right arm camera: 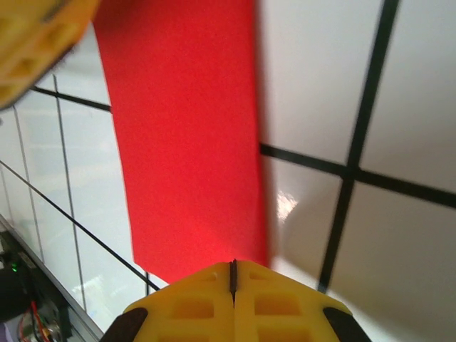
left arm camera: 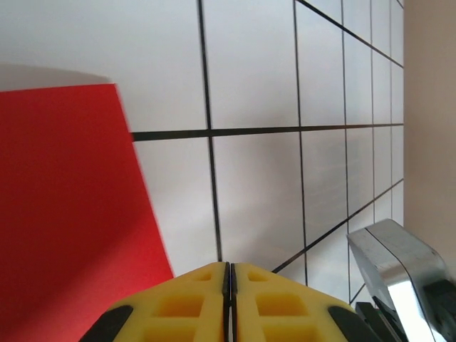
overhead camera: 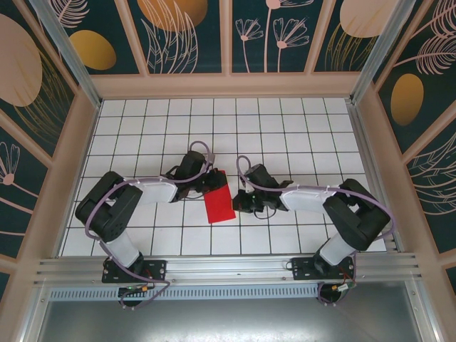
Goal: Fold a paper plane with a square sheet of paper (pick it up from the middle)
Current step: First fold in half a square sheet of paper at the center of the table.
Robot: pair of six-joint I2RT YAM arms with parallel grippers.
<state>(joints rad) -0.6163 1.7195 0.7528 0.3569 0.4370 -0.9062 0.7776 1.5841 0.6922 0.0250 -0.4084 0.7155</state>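
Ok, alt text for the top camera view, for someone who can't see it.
A narrow red paper strip lies on a white gridded table. The left gripper is at its far end, the right gripper beside its right edge.

red paper (left arm camera: 71,214) cut off left, edge blurred

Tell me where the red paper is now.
In the top view, the red paper is mid-table, between the left gripper and right gripper.
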